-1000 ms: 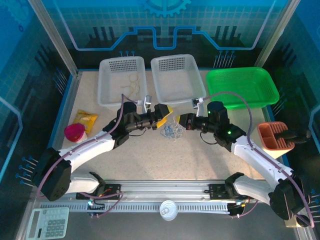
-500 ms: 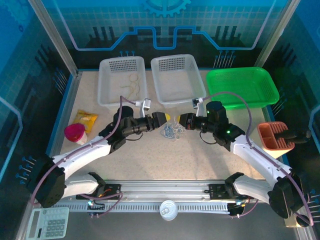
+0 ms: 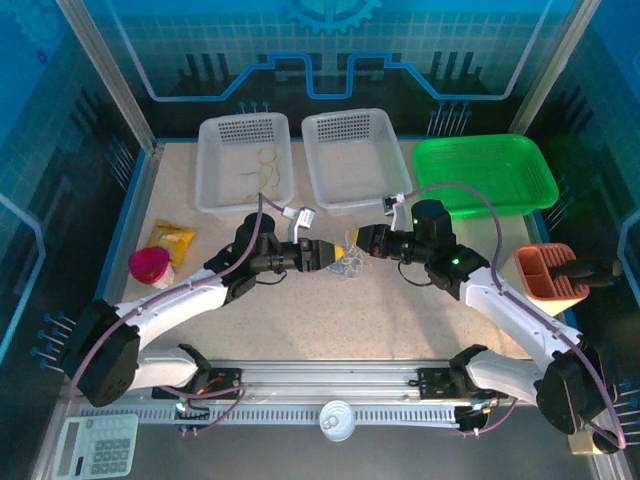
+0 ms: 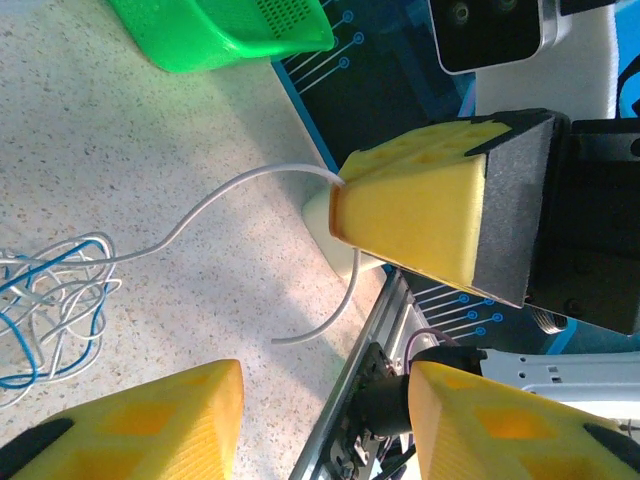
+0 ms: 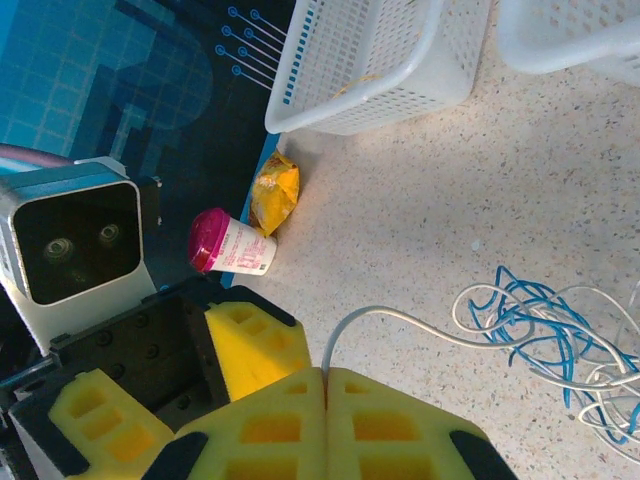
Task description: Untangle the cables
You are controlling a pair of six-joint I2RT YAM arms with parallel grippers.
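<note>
— Mid-table, between the two arms: is that where the cables are?

— Yes. The cables (image 3: 347, 262) lie in a small knot of blue and white loops on the table (image 3: 300, 310), just near of the white baskets at the far side. Both my wrists lean in on it, one from each side.

— What has the right arm got?

— My right end effector (image 5: 325, 378) is pinched tight on a white cable (image 4: 270, 169) close to its end. From the pads the strand arcs out and runs back into the knot. I read that hold as a way to single out one strand and keep its end away from the loops.

— And the left?

— My left end effector (image 4: 325, 380) faces the right one from the left, jaws partly apart with nothing between them. The short loose tail past the right pads hangs just in front of that gap. My guess is the left is placed there to take a second hold on the same strand, so one side can anchor while the other draws it free.

— Any worry?

— A straight pull could tighten the blue loops around it, so I would rather ease it out.

— Why the baskets?

— Some yellowish strands lie in the far left basket (image 3: 212, 185), so I judge freed ones go there.
</note>
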